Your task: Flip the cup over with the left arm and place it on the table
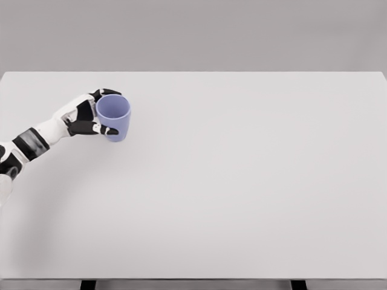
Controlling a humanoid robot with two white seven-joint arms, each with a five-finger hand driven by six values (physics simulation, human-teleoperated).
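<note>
One cup [115, 118] is present, a plain periwinkle-blue vessel with a smooth matte finish and no handle visible from the head view. Its round mouth faces up and slightly toward the camera, so the interior wall shows, the same blue as the outside; the body narrows a little toward the base. No brand, label, print or other writing can be read on the cup or on any other surface. The cup sits at the far left part of the white table [242, 181], near the back edge; whether its base touches the surface or hangs just above it cannot be told. The left robot hand [91, 115] is closed around the cup from the left side: dark fingers [109, 130] wrap across the lower front wall and another dark digit curls over the far rim. The white and black left arm [30, 145] enters from the left edge, at mid height.
</note>
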